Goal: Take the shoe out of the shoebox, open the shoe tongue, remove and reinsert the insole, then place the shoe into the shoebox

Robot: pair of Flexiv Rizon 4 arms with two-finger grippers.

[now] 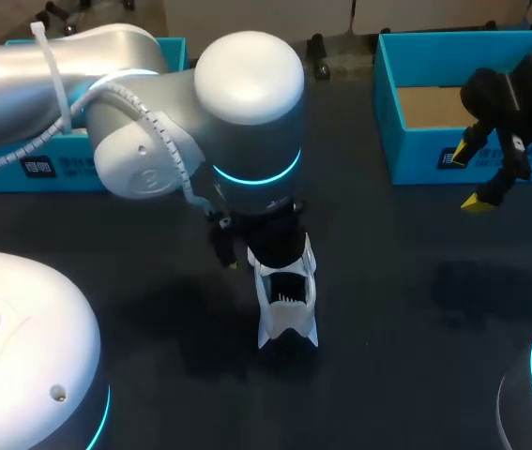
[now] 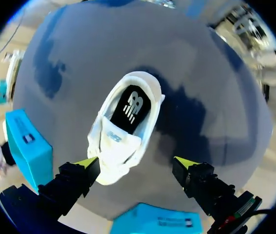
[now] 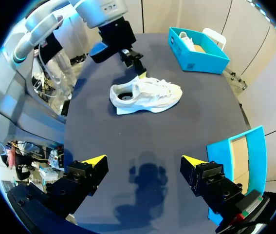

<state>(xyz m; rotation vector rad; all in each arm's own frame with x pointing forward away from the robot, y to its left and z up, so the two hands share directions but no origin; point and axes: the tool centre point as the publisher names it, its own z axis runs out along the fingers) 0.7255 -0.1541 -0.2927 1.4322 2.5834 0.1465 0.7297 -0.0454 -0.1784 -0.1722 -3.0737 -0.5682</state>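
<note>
Head view: shoe (image 1: 287, 300) on worktop (image 1: 416, 300), outside shoebox (image 1: 416, 159), under my left arm.
Left wrist view: left hand (image 2: 137, 163) wide open, empty. Shoe sits off-centre beside one finger; I judge closing could shove it aside.
Right wrist view: right hand (image 3: 143, 161) open, empty, well apart.

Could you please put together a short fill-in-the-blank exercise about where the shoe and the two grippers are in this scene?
1. The white shoe rests on the dark ____.
2. The left gripper is over the shoe with its fingers ____.
3. The insole visible inside the shoe is ____ in colour.
4. The right gripper, its fingers apart, holds ____.
Missing words: table; open; black; nothing.
</note>
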